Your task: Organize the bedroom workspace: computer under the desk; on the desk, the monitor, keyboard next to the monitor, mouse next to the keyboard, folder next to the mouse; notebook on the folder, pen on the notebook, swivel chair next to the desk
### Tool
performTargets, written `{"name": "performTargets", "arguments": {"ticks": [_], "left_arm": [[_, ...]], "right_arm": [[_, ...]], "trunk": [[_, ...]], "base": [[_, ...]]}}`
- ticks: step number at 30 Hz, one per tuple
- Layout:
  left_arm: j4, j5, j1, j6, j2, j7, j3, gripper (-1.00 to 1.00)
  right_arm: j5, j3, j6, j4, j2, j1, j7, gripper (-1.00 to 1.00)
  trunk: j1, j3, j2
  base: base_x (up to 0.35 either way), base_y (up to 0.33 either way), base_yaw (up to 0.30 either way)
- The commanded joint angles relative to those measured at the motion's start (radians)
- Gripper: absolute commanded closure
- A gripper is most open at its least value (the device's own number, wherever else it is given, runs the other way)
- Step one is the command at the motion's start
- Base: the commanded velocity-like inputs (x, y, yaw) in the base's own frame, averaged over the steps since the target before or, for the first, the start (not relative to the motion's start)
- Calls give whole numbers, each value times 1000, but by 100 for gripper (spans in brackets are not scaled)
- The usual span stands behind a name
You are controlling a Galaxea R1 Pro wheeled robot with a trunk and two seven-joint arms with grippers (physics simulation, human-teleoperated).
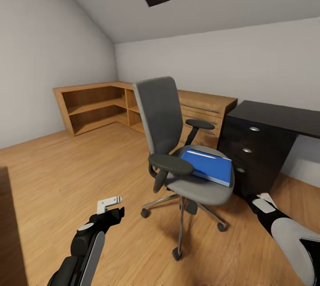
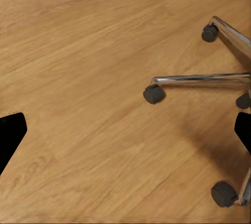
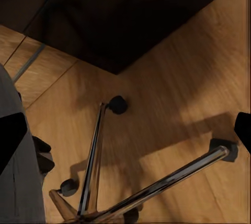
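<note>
The grey swivel chair [image 1: 171, 135] stands mid-floor on its chrome base, a little left of the black desk [image 1: 275, 117]. On its seat lies the blue folder [image 1: 211, 168], and on the folder a slim white pen [image 1: 202, 154]. My left gripper [image 1: 112, 209] hangs low over bare floor, left of the chair base, open and empty [image 2: 125, 130]. Beside the desk's drawers, right of the chair, my right gripper [image 1: 262, 200] is also open and empty [image 3: 125, 135], pointing down at the chrome legs [image 3: 157, 185]. Computer, monitor, keyboard, mouse and notebook are out of view.
A low open wood shelf unit [image 1: 93, 108] runs along the back left corner, and a wood dresser [image 1: 206, 108] stands behind the chair. The chair's casters [image 2: 153, 94] spread over the floor. A dark wooden edge [image 1: 6, 224] shows at the near left.
</note>
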Motion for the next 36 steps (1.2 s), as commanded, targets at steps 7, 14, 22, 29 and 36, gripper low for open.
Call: {"name": "performTargets", "arguments": {"ticks": [7,14,22,29,36], "left_arm": [[-1,11,-1,3,1,9,-1,-100],[-1,11,-1,3,1,9,0,-100],[-1,11,-1,3,1,11,0,-100],[0,11,-1,3,1,11,0,-100],[14,9,-1,3,1,11,-1,-100]], "right_arm": [[1,-8,-1,0,2,0,-2,-100],[4,-9,-1,4,22,0,48,-100],[15,-9,1,10,45,0,96,-100],[19,-9,4,12,48,1,160,-100],[59,-4,11,13,47,25,319,-100]], "trunk": [[-1,-1,0],[-1,-1,0],[-1,-1,0],[-1,-1,0],[-1,-1,0]], "base": [[-155,5,0],[-287,0,0],[-89,0,0],[-3,0,0],[0,0,0]]}}
